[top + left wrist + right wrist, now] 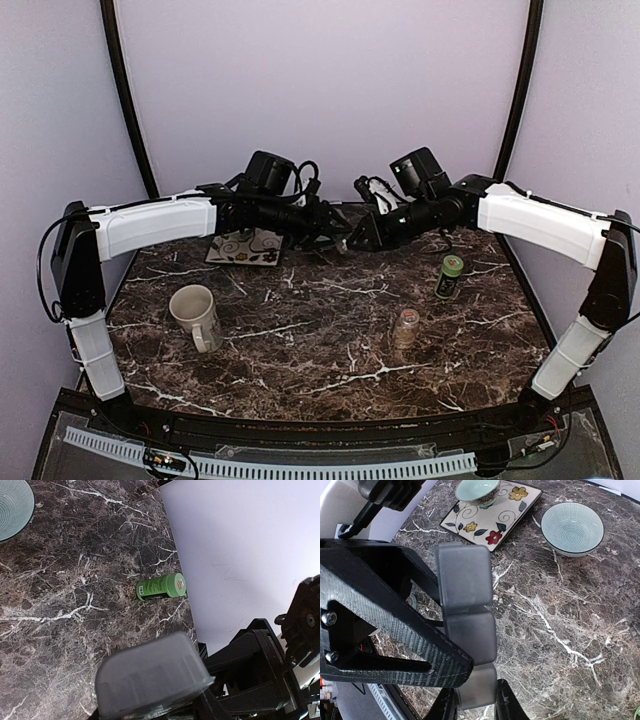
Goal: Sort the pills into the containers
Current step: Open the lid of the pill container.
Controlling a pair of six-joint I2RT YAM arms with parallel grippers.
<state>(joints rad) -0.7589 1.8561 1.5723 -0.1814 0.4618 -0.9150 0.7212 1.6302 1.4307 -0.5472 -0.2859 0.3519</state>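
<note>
A grey translucent pill organizer [465,580], a strip of several lidded compartments, is held in the air between both grippers over the back middle of the table [345,240]. My right gripper [476,702] is shut on its near end, one finger on each side. My left gripper [325,232] grips the other end; its black ribbed finger [395,630] lies against the strip. In the left wrist view the organizer [150,675] fills the bottom, and my own fingers are mostly hidden behind it. A green pill bottle [449,276] and a clear pill bottle [406,327] stand on the right. No loose pills show.
A floral tray [512,510] with a small green cup [478,490] and a striped bowl [572,527] sit below the grippers. A beige mug [195,312] stands front left. The green bottle [161,587] is near the table's right edge, by the purple wall.
</note>
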